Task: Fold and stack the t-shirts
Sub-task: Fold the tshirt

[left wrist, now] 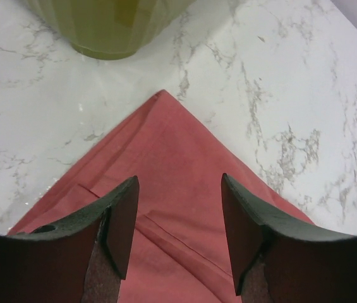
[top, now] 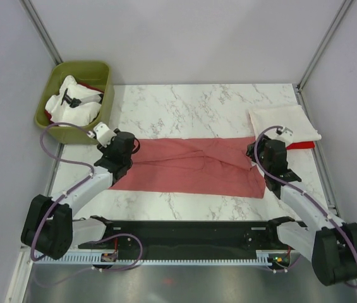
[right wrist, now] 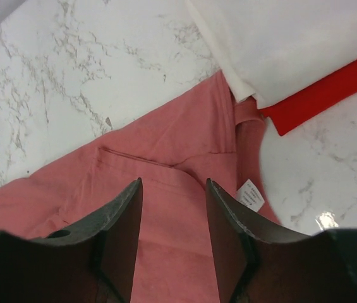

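Observation:
A dusty salmon-red t-shirt (top: pixel 194 165) lies folded into a long band across the middle of the marble table. My left gripper (top: pixel 129 146) hangs over its left end. In the left wrist view this gripper (left wrist: pixel 179 233) is open, its jaws apart above the shirt's pointed corner (left wrist: pixel 172 158) and holding nothing. My right gripper (top: pixel 257 151) sits over the band's right end. It (right wrist: pixel 174 240) is open too, with the salmon cloth (right wrist: pixel 165 158) below and the white neck tag (right wrist: pixel 250 194) just to its right. A folded cream-white t-shirt (top: pixel 284 124) rests on a bright red one (top: pixel 299 146) at the right.
A green bin (top: pixel 77 95) holding white cloth stands at the back left corner, close beyond the left gripper. Its base (left wrist: pixel 108 28) shows in the left wrist view. Grey walls enclose the table on three sides.

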Controlling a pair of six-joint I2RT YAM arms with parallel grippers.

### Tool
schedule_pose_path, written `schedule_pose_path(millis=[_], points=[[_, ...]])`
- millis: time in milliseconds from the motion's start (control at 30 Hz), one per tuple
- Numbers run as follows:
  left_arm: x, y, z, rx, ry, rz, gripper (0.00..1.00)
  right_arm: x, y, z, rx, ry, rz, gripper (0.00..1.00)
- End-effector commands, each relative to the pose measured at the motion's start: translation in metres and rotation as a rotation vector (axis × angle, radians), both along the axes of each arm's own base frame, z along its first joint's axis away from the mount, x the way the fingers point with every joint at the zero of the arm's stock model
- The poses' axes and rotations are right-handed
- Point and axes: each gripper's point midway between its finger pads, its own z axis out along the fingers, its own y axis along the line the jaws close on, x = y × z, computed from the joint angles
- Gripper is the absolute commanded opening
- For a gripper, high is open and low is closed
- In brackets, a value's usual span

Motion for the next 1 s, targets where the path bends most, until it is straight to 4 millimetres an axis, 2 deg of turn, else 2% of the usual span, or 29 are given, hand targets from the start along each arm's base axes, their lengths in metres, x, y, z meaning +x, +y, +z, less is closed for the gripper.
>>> schedule_pose_path(millis=[0, 33, 67, 100, 133, 167, 200, 233, 267, 300, 333, 367, 400, 467, 500, 533, 567, 600, 633, 667, 700, 733, 767, 800, 900, 933, 967], points=[[0.012, -0.013, 0.013, -0.017, -0.033, -0.013, 0.62, 0.023, 0.027, 0.007, -0.018, 0.006, 0.109, 0.52], [0.013, -0.015, 0.009, -0.018, -0.015, -0.025, 0.62, 0.029, 0.04, 0.012, -0.025, 0.004, 0.148, 0.52], [0.016, -0.022, 0.0, -0.023, 0.015, -0.05, 0.61, 0.033, 0.045, -0.002, -0.045, 0.054, 0.161, 0.52], [0.017, -0.026, -0.007, -0.026, 0.035, -0.067, 0.6, 0.037, 0.052, -0.004, -0.051, 0.065, 0.178, 0.53], [0.019, -0.03, -0.012, -0.039, 0.048, -0.083, 0.6, 0.046, 0.06, 0.003, -0.054, 0.057, 0.194, 0.53], [0.02, -0.034, -0.024, -0.039, 0.08, -0.101, 0.59, 0.048, 0.071, 0.0, -0.06, 0.073, 0.222, 0.53], [0.023, -0.047, -0.03, -0.071, 0.095, -0.158, 0.58, 0.05, 0.076, -0.015, -0.084, 0.121, 0.239, 0.53], [0.029, -0.058, -0.029, -0.089, 0.085, -0.208, 0.58, 0.057, 0.087, -0.008, -0.086, 0.113, 0.259, 0.53], [0.035, -0.068, -0.028, -0.085, 0.091, -0.267, 0.58, 0.059, 0.09, -0.012, -0.092, 0.129, 0.264, 0.54], [0.036, -0.088, -0.034, -0.122, 0.115, -0.359, 0.58, 0.06, 0.09, -0.022, -0.105, 0.162, 0.258, 0.55], [0.044, -0.106, -0.026, -0.149, 0.075, -0.443, 0.59, 0.062, 0.092, -0.022, -0.099, 0.164, 0.254, 0.56], [0.05, -0.123, -0.016, -0.148, 0.036, -0.551, 0.61, 0.062, 0.091, -0.024, -0.1, 0.169, 0.245, 0.57], [0.045, -0.153, -0.015, -0.207, 0.03, -0.685, 0.66, 0.061, 0.085, -0.024, -0.11, 0.17, 0.215, 0.58], [0.053, -0.184, 0.008, -0.247, -0.053, -0.78, 0.68, 0.06, 0.076, -0.02, -0.116, 0.166, 0.168, 0.58], [0.048, -0.206, 0.011, -0.267, -0.06, -0.852, 0.69, 0.056, 0.07, -0.015, -0.121, 0.157, 0.144, 0.58], [0.051, -0.218, 0.004, -0.265, -0.045, -0.875, 0.69, 0.054, 0.063, -0.013, -0.13, 0.15, 0.11, 0.58], [0.061, -0.231, 0.016, -0.262, -0.066, -0.896, 0.69, 0.052, 0.059, -0.012, -0.119, 0.146, 0.091, 0.58], [0.061, -0.246, 0.015, -0.253, -0.057, -0.925, 0.69, 0.049, 0.055, -0.01, -0.109, 0.138, 0.079, 0.57], [0.062, -0.259, -0.004, -0.255, -0.008, -0.96, 0.68, 0.048, 0.049, -0.01, -0.098, 0.139, 0.062, 0.57], [0.069, -0.272, 0.005, -0.256, -0.018, -0.981, 0.68, 0.047, 0.046, -0.01, -0.077, 0.141, 0.048, 0.56], [0.068, -0.284, 0.001, -0.257, -0.009, -1.001, 0.68, 0.047, 0.043, -0.009, -0.062, 0.139, 0.039, 0.55], [0.069, -0.292, -0.015, -0.252, 0.022, -1.008, 0.68, 0.047, 0.035, -0.01, -0.041, 0.145, 0.017, 0.53], [0.071, -0.305, -0.011, -0.251, 0.006, -1.021, 0.68, 0.047, 0.035, -0.011, -0.012, 0.143, 0.014, 0.52], [0.073, -0.312, -0.015, -0.248, 0.007, -1.024, 0.68, 0.047, 0.028, -0.016, 0.005, 0.155, -0.001, 0.51], [0.078, -0.337, -0.024, -0.244, -0.007, -1.058, 0.68, 0.044, 0.03, -0.027, 0.065, 0.179, 0.008, 0.49], [0.082, -0.345, -0.02, -0.24, -0.026, -1.07, 0.68, 0.045, 0.031, -0.028, 0.079, 0.179, 0.016, 0.49], [0.082, -0.35, -0.034, -0.201, -0.007, -1.073, 0.68, 0.046, 0.034, -0.029, 0.093, 0.178, 0.031, 0.48]])
